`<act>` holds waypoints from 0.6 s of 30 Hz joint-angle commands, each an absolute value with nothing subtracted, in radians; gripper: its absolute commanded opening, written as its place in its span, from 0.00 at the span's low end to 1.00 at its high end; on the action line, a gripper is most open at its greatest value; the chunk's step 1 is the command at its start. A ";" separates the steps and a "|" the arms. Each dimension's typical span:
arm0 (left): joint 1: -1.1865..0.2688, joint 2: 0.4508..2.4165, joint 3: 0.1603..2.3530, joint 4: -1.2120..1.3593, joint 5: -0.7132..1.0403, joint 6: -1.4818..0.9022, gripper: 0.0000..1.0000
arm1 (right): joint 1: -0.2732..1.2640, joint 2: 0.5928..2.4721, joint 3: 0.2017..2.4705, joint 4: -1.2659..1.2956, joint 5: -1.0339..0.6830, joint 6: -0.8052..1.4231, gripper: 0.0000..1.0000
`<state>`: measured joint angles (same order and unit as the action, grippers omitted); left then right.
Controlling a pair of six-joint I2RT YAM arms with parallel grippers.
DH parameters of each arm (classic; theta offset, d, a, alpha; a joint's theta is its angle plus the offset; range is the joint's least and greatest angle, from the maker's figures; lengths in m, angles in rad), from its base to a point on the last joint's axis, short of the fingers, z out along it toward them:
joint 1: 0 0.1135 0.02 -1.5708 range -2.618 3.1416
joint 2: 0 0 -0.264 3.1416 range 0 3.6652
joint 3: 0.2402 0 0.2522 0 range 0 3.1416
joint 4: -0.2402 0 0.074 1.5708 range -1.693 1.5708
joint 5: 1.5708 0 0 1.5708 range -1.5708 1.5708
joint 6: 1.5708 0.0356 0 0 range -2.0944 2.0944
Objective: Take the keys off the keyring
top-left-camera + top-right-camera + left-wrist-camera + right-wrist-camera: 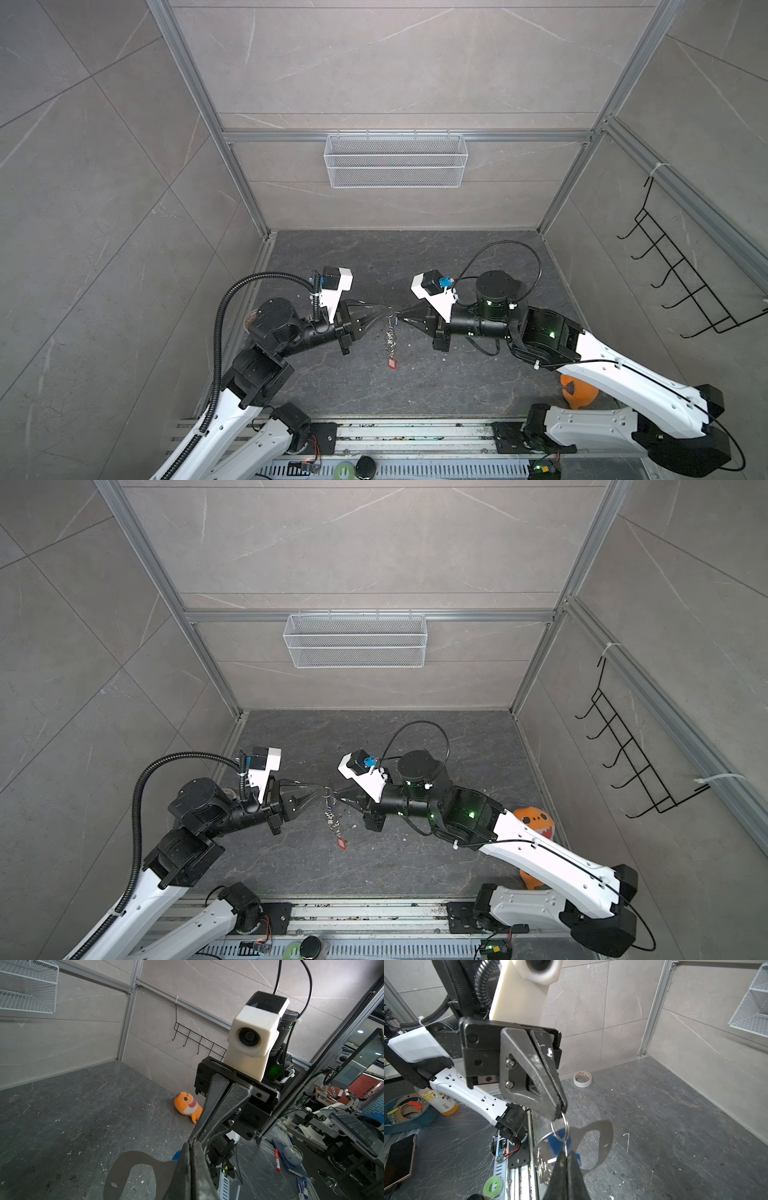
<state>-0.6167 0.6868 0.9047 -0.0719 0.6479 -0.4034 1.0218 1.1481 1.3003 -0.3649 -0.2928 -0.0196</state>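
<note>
Both arms meet over the middle of the dark worktop (457, 374). In both top views the left arm reaches in from 8 o'clock and the right from 4 o'clock.

The left fingers (365, 322) (303, 800) (533, 1076) are closed. The right wrist view shows their tips pinching the top silver ring of the keyring (390, 336) (332, 816) (564, 1124).

The right fingers (415, 318) (353, 798) (220, 1109) are closed as well. They sit almost tip to tip with the left ones, at 3 o'clock of that ring. From their own wrist camera they clamp a silver ring, and the blue key (557, 1140) shows behind the tips.

The top of the keyring is held up between the two arms. Its chain of small rings runs from the pinch toward 6 o'clock and ends in the red key (392, 363) (341, 844). The red key hangs clear of the worktop.

The grey tag (122, 1167) (604, 1136), with its oval cut-out, hangs just beside the fingertips.

An orange toy (536, 816) (187, 1105) lies at 4 o'clock on the worktop against the side wall, partly hidden by the right arm. A tape roll (582, 1079) lies flat at the foot of a wall, well apart from the keyring. A white mesh basket (395, 160) hangs on the back wall at 12 o'clock. A black hook rack (685, 282) hangs on the wall at 3 o'clock.
</note>
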 commanded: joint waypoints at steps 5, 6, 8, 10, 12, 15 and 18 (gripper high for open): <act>-0.615 0.694 0.984 -0.023 0.772 -0.362 0.00 | 1.019 1.127 1.335 -0.418 -0.326 -0.041 0.30; -0.615 0.697 0.991 -0.038 0.780 -0.358 0.00 | 1.019 1.119 1.335 -0.414 -0.325 -0.044 0.33; -0.616 0.706 1.002 -0.051 0.804 -0.354 0.00 | 1.019 1.104 1.326 -0.399 -0.332 -0.044 0.37; -0.617 0.718 1.012 -0.068 0.828 -0.352 0.00 | 1.013 1.095 1.318 -0.378 -0.344 -0.035 0.39; -0.616 0.729 1.021 -0.080 0.847 -0.350 0.00 | 0.993 1.085 1.303 -0.337 -0.381 -0.014 0.42; -0.615 0.735 1.029 -0.093 0.851 -0.346 0.00 | 0.937 1.075 1.278 -0.258 -0.499 0.045 0.44; -0.616 0.731 1.029 -0.094 0.840 -0.344 0.00 | 0.905 1.083 1.263 -0.197 -0.617 0.094 0.45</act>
